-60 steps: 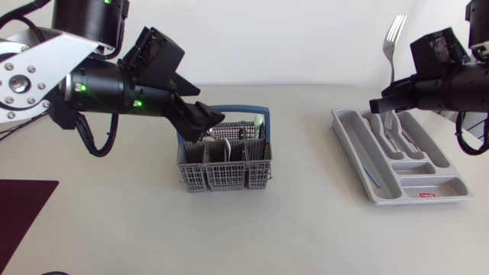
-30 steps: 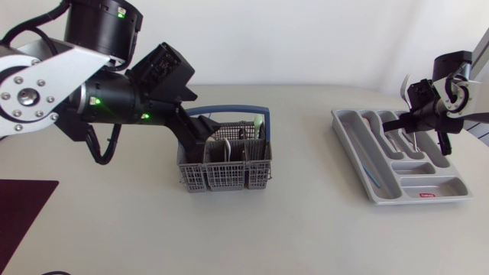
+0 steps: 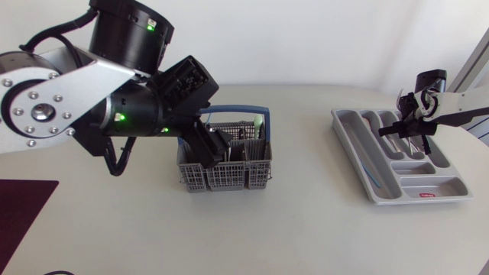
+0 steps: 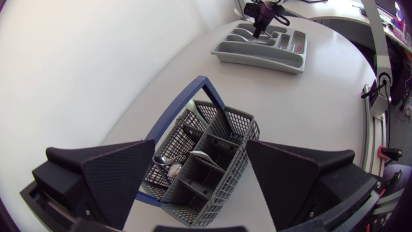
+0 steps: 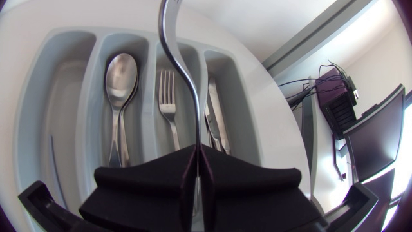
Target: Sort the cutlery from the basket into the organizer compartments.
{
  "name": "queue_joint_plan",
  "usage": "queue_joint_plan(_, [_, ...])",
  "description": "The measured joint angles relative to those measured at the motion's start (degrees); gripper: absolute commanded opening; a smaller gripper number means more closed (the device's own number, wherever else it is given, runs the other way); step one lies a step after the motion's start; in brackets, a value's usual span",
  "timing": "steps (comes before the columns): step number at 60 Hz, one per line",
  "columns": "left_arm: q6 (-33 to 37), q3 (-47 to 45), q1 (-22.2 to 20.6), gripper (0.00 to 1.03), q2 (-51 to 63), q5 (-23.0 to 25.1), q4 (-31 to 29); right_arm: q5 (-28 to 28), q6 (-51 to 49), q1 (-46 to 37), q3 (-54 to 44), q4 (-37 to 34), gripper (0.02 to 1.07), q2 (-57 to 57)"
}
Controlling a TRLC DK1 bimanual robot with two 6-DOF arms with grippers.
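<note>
The grey wire basket (image 3: 226, 169) with a blue handle (image 3: 252, 111) stands mid-table, and several pieces of cutlery (image 3: 246, 132) stick up in it. My left gripper (image 3: 211, 142) hangs open just above its left half. In the left wrist view the basket (image 4: 209, 171) lies between and below the spread fingers (image 4: 109, 180), with a spoon (image 4: 165, 161) in a cell. The grey organizer (image 3: 382, 187) sits at the right. My right gripper (image 3: 409, 116) hovers over it, shut on a fork (image 5: 175, 58). That fork sticks up over the organizer's (image 5: 61, 96) middle slots.
In the organizer lie spoons (image 5: 120, 84), a fork (image 5: 168, 96) and knives (image 5: 216, 119), each kind in its own slot. A dark red mat (image 3: 21, 210) covers the table's front left corner. Bare tabletop separates basket and organizer.
The right gripper has lowered the fork over the organizer. The left arm has moved only a little, still above the basket.
</note>
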Motion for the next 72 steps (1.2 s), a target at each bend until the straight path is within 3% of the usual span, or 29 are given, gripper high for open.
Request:
queue_joint_plan(22, [1.2, 0.0, 0.0, 0.98, 0.0, -0.4, 0.0, 2.0, 0.0, 0.0, 3.2, 0.1, 0.11, 5.6])
queue_joint_plan(27, [1.6, 0.0, 0.0, 0.98, 0.0, -0.6, 0.0, 2.2, 0.0, 0.2, 3.4, 0.1, 0.27, 6.1])
queue_joint_plan(34, [2.4, 0.0, 0.0, 0.98, 0.0, -0.7, 0.0, 2.8, 0.0, 0.4, 3.4, 0.1, 0.35, 6.4])
queue_joint_plan(40, [2.8, 0.0, 0.0, 0.98, 0.0, -0.9, 0.0, 3.0, 0.0, 0.7, 3.4, 0.1, 0.51, 6.4])
queue_joint_plan(53, [5.5, -1.2, 0.5, 0.98, 0.0, -1.3, 0.1, 2.9, 0.0, 0.9, 0.5, 0.6, 0.74, 3.8])
queue_joint_plan(61, [7.5, -2.3, 1.3, 0.98, 0.0, -1.3, 1.1, 2.4, 0.0, 1.4, -5.0, 3.0, 0.83, -2.9])
queue_joint_plan(72, [9.4, -3.3, 1.9, 0.98, 0.0, -1.5, 2.2, -3.4, -0.2, 3.3, -14.8, 5.8, 0.84, -16.6])
